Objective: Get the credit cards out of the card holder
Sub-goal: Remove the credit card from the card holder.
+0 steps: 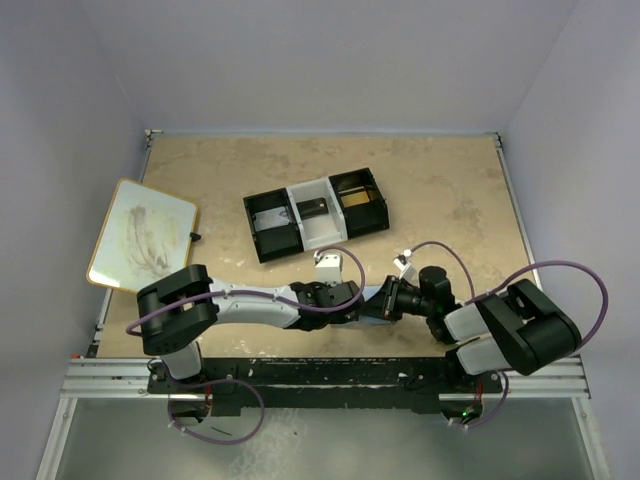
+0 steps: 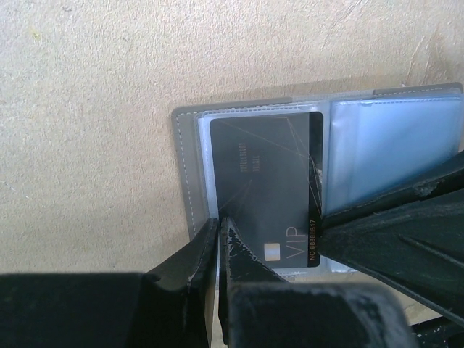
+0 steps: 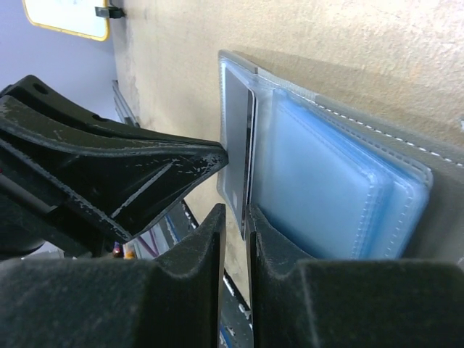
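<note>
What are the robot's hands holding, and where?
The left gripper pinches the card holder at its edge. The right gripper has its jaws around the black card edge; a firm grip cannot be told.

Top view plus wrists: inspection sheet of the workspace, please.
Surface: beige table, mottled.
Job's things: card holder lies open near the arms; dark card in its clear sleeve.
Clutter: three-compartment tray mid-table; smudged whiteboard at the table's left edge.
Grippers: left gripper shut on card holder's edge; right gripper narrow around the dark card's edge, grip unclear.
Cables: purple cables loop off both arms.
Surroundings: plain walls; metal rail in front.
</note>
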Controlling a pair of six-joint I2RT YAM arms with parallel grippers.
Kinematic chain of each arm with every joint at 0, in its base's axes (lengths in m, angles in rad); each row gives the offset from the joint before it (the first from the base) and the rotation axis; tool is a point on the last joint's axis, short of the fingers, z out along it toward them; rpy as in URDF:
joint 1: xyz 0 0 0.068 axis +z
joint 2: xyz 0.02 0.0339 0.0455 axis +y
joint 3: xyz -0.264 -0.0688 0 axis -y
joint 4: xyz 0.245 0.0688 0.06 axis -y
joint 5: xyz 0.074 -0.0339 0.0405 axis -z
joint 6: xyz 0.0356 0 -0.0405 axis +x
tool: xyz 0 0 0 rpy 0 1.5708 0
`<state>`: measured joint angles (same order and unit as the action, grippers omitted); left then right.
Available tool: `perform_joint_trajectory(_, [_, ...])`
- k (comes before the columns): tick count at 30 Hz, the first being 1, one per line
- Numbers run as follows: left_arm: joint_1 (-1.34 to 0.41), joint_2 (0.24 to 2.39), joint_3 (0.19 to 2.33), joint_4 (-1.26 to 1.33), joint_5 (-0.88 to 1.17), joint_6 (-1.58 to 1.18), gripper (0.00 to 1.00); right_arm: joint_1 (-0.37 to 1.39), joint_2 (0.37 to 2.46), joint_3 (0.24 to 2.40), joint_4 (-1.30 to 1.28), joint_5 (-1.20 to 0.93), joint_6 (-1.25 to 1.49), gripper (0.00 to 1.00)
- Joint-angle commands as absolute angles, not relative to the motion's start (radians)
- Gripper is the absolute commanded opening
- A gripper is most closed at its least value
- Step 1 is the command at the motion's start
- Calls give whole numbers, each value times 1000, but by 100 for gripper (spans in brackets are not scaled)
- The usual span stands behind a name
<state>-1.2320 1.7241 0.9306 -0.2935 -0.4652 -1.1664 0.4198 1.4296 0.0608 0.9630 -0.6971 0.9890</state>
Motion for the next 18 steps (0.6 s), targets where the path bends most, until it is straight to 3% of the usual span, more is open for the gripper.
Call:
perform_joint_trajectory(1, [-1233, 1825, 893, -295, -392, -1167, 0, 453, 1370, 86, 1032, -759, 1048, 17])
perform_joint_trajectory(13, [-1241, 1824, 900, -270, -382, -1145, 0, 540, 1348, 148, 850, -580, 1063, 22])
perform_joint_trajectory(18, [-1244, 1828, 901, -254, -374, -1142, 0, 610, 1304, 233, 610, -414, 1041, 27])
